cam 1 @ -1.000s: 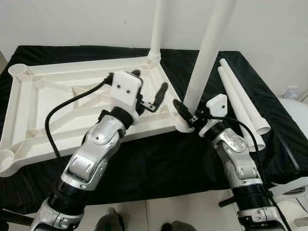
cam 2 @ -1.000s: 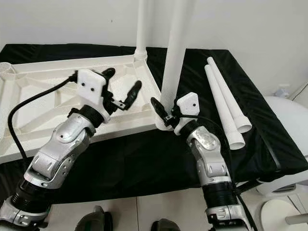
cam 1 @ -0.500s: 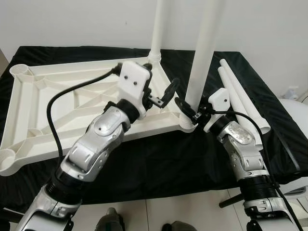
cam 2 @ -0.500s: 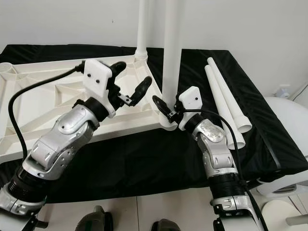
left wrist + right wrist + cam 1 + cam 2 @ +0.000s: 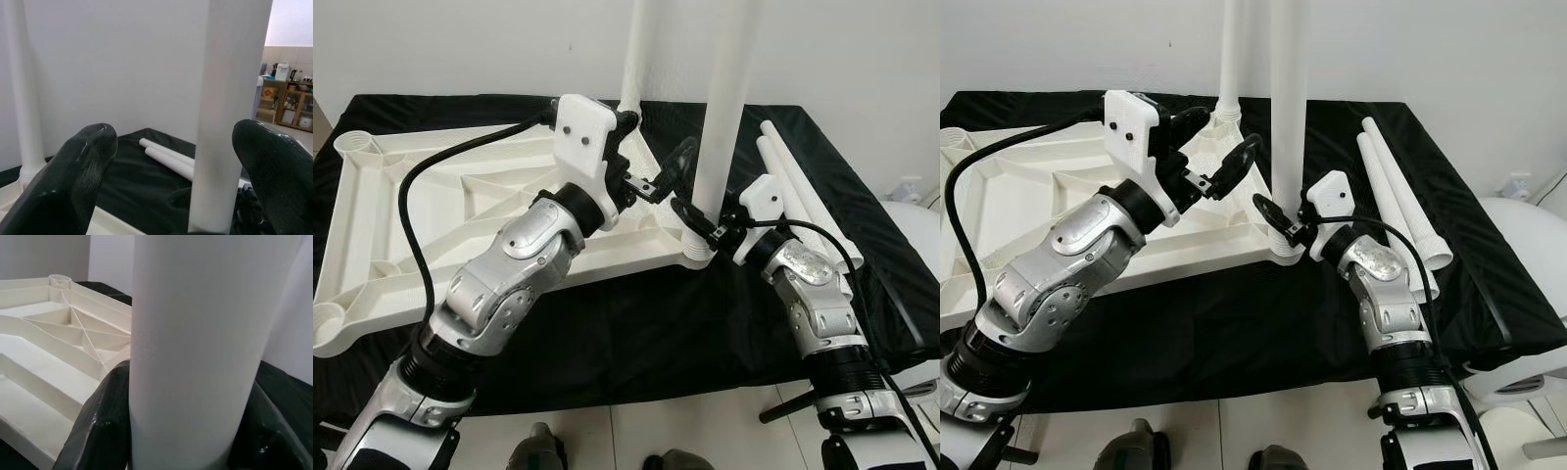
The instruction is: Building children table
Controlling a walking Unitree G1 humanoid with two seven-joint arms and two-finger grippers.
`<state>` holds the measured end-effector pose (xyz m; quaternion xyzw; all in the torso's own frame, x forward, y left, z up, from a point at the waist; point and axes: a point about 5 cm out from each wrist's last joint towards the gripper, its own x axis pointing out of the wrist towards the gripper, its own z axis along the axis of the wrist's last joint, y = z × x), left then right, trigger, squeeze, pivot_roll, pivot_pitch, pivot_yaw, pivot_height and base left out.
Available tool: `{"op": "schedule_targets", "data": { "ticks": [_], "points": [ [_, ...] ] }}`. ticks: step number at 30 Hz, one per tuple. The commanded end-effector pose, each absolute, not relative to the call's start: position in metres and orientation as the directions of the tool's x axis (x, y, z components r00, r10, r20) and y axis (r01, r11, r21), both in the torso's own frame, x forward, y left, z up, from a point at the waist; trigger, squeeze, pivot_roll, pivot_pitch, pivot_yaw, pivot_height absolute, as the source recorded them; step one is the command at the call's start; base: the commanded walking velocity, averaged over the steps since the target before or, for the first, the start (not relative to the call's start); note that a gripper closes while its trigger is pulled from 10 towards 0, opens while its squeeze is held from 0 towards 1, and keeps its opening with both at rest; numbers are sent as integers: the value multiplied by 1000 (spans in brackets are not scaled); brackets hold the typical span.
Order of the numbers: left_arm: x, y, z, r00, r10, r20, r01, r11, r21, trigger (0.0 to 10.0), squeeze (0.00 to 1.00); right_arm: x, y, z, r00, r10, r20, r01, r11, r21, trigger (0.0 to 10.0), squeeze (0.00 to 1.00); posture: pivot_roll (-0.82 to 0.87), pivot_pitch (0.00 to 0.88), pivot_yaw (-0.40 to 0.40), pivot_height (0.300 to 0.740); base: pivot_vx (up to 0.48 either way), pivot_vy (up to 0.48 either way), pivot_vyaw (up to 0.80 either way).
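Since a second ago the left gripper (image 5: 658, 171) has risen from over the table frame's ribbing and swung toward the near leg, and that leg has gone from tilted to close to upright.

Left fingers (image 5: 83, 171): spread wide, both still short of the near leg (image 5: 720, 108), not touching it. No grip.

Right gripper (image 5: 697, 221): fingers (image 5: 98, 423) closed on the base of the near leg, one on each side, just above the socket.

Near leg: white tube, standing in the socket (image 5: 699, 251) at the near right corner of the table frame (image 5: 431, 196).

Far leg (image 5: 634, 54): already standing upright in the far right corner socket.

Table frame: white plastic, upside down, ribbed underside up, lying on the black cloth (image 5: 636, 323) that covers the tabletop. Two left corner sockets carry no legs.

Spare legs (image 5: 808, 211): two white tubes side by side on the cloth, to the right of the frame, just beyond the right arm.

Black cable (image 5: 440, 186) loops from the left wrist housing across the frame.
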<state>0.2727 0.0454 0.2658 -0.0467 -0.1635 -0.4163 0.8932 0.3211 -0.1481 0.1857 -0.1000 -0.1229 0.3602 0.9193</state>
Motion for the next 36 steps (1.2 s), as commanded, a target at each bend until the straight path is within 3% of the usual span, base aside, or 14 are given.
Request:
{"op": "schedule_targets", "data": {
  "ticks": [1,16,28,29,36],
  "points": [
    [251,28,264,146,-957,250,958,200,207,10000,0,323,-144,192,686,708,167,-652,701,-289,10000,0,38,23,-65,740,0,0,0],
    [251,14,280,73,-956,285,972,132,194,10000,0,319,-129,192,605,787,122,-726,608,-322,10000,0,33,22,-63,740,0,0,0],
    [253,15,289,45,-950,308,977,107,186,10000,0,318,-132,186,608,787,100,-728,604,-324,10000,0,29,20,-59,740,0,0,0],
    [253,16,289,38,-952,305,980,96,175,0,0,318,-133,186,611,786,98,-726,605,-327,10000,0,27,21,-55,740,0,0,0],
    [253,18,293,20,-948,319,984,76,162,0,0,318,-134,187,614,782,101,-721,609,-331,10000,0,28,24,-56,740,0,0,0]
  ]
}}
